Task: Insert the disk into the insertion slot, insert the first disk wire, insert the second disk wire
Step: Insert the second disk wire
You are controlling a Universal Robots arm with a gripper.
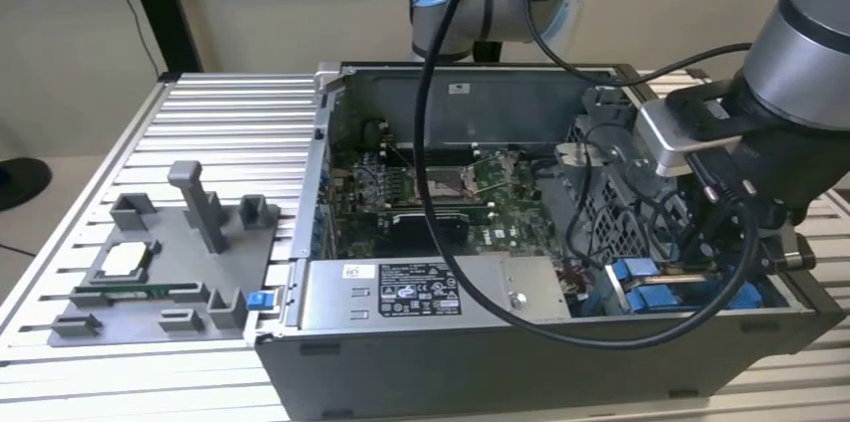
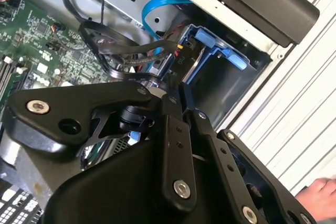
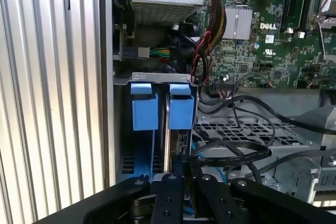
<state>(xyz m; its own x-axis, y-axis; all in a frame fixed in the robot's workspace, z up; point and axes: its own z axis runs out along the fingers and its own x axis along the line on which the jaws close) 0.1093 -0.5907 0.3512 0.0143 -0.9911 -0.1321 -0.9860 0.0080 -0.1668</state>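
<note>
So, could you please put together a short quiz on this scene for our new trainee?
1. True or false: the gripper hangs outside the computer case.
2. The insertion slot has plastic tabs that are: A red, B blue, C yellow.
3. In the exterior view, on which side of the case is the grey parts tray?
Key: 1 false, it reaches inside, by the insertion slot; 2 B; 3 the exterior view's left.
</note>
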